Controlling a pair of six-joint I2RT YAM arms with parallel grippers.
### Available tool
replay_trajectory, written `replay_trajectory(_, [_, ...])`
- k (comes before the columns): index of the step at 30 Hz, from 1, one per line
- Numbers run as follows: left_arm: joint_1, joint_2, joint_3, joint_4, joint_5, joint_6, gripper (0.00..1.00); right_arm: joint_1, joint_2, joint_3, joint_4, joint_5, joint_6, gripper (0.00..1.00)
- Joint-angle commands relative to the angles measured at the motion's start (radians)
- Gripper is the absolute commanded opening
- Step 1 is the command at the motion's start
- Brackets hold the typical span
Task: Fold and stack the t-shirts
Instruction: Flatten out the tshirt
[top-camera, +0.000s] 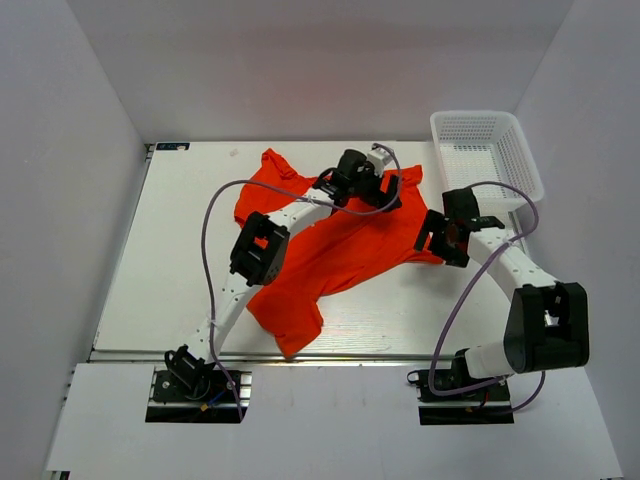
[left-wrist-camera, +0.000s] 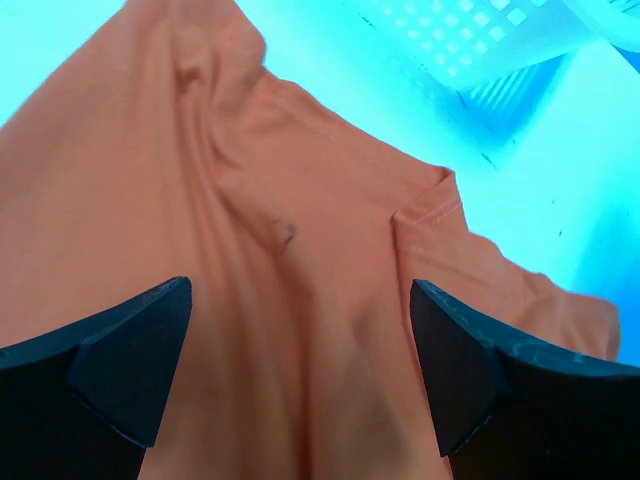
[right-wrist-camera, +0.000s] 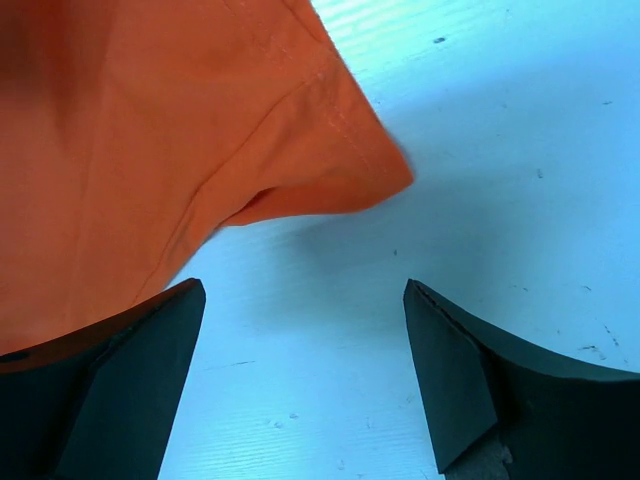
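Two arms lean out over the white worktop (top-camera: 170, 250). The left arm stretches diagonally from the near edge toward the far edge, elbow bent above the cloth. The left gripper (left-wrist-camera: 300, 290) is tilted far over, low above the orange-red t-shirt (top-camera: 330, 255), its dark fingers (left-wrist-camera: 120, 350) spread wide with rumpled fabric showing between them. The right arm rises to a high elbow by the right edge and reaches inward. The right gripper (right-wrist-camera: 304, 285) hangs with its fingers likewise apart over bare worktop, just beside a hemmed corner of the shirt.

From above, both grippers' fingers show beyond the wrists, but I cannot tell whether either touches anything. The left arm hides a strip of the shirt, which lies crumpled across the middle of the worktop, running from the far edge toward the near edge.

A white mesh basket (top-camera: 487, 122) sits at the far right corner, near the shirt. Purple cables (top-camera: 207, 230) loop off each arm.
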Motion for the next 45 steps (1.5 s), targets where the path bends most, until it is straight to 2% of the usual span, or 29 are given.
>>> replay_trajectory(1, [-0.02,0.014,0.04,0.063,-0.067,-0.02,1.0,-0.001,-0.052,-0.009,0.07,-0.035,0.0,0.85])
replay_trajectory(4, [-0.02,0.042,0.029,0.02,-0.137,-0.011,1.0,-0.002,-0.045,-0.01,0.088,-0.042,0.017,0.77])
replay_trajectory(5, [-0.02,0.052,0.029,0.007,-0.179,-0.011,1.0,-0.005,-0.031,-0.013,0.088,-0.045,0.019,0.69])
replay_trajectory(13, [-0.02,0.062,-0.037,-0.076,-0.263,-0.034,1.0,-0.001,0.124,0.044,0.113,-0.083,0.031,0.67])
replay_trajectory(15, [-0.02,0.062,-0.046,-0.094,-0.292,-0.043,1.0,-0.002,0.156,0.067,0.113,-0.068,0.03,0.64])
replay_trajectory(17, [-0.02,0.053,-0.046,-0.126,-0.325,-0.052,1.0,-0.001,0.175,0.089,0.114,-0.059,0.033,0.56])
replay_trajectory(20, [-0.02,0.053,-0.055,-0.174,-0.357,-0.067,1.0,-0.004,0.186,0.089,0.116,-0.048,0.03,0.54])
replay_trajectory(25, [-0.02,0.043,-0.114,-0.151,-0.336,-0.08,1.0,-0.002,0.187,0.086,0.105,-0.013,0.016,0.54])
replay_trajectory(30, [-0.02,0.043,-0.132,-0.131,-0.311,-0.08,1.0,-0.001,0.228,0.11,0.16,-0.077,0.005,0.53])
replay_trajectory(31, [-0.02,0.043,-0.132,-0.131,-0.311,-0.089,1.0,0.001,0.239,0.119,0.179,-0.085,-0.004,0.44])
replay_trajectory(33, [-0.02,0.034,-0.153,-0.12,-0.311,-0.089,1.0,0.002,0.259,0.136,0.189,-0.111,-0.01,0.19])
replay_trajectory(35, [-0.02,0.034,-0.163,-0.12,-0.311,-0.089,1.0,0.004,0.273,0.145,0.208,-0.128,-0.024,0.0])
replay_trajectory(45, [0.011,0.002,-0.252,-0.034,-0.233,-0.112,1.0,0.033,0.143,0.153,0.194,-0.275,-0.075,0.0])
